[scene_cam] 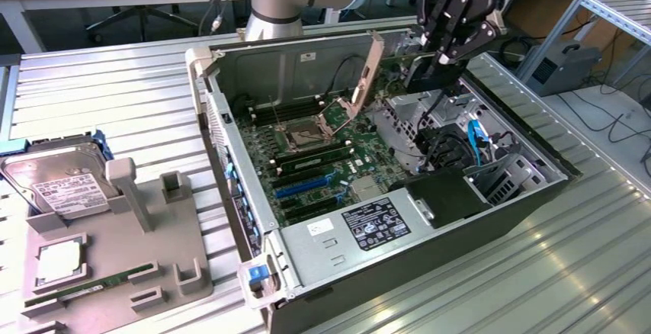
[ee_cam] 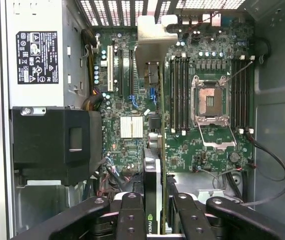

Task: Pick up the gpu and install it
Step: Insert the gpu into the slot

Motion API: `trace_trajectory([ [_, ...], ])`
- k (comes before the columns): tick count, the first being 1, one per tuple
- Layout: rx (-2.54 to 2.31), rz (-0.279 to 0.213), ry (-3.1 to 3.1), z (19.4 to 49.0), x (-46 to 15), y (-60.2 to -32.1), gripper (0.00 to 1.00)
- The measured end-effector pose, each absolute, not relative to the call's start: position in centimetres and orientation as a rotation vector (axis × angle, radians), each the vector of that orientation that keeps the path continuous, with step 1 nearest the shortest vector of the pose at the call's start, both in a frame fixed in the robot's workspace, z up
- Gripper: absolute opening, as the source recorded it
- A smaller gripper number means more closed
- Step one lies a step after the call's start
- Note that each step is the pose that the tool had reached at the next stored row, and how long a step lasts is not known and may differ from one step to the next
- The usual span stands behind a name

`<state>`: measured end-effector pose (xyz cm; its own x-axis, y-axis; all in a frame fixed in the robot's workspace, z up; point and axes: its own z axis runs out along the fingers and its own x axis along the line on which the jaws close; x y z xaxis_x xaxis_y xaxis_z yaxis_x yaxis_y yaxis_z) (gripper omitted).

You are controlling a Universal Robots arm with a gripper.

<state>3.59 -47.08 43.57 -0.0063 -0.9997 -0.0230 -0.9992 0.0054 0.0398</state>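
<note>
The gpu (scene_cam: 373, 67) hangs edge-down over the open computer case (scene_cam: 219, 143), its silvery-beige bracket toward the case's rear wall and its dark board reaching to my gripper (scene_cam: 437, 63). My gripper is shut on the card's dark end, above the drive-bay side of the case. In the wrist view the gpu (ee_cam: 151, 185) runs edge-on between my black fingers (ee_cam: 132, 215), out to the bracket near the rear grille. It is above the motherboard (ee_cam: 132, 127) and its slots; whether it touches a slot I cannot tell.
The open CPU socket (ee_cam: 210, 102) and the RAM slots lie beside the card's line. A power supply (scene_cam: 376, 223) and black shroud (ee_cam: 57, 145) fill one end of the case. On the exterior view's left, a grey tray (scene_cam: 152, 250) holds a hard drive (scene_cam: 61, 185), a CPU (scene_cam: 59, 261) and a RAM stick (scene_cam: 91, 284).
</note>
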Motion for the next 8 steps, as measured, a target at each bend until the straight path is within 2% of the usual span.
trace_trajectory([
  [8,2.206,-0.070,-2.219,43.6,2.3,-47.1,0.27],
])
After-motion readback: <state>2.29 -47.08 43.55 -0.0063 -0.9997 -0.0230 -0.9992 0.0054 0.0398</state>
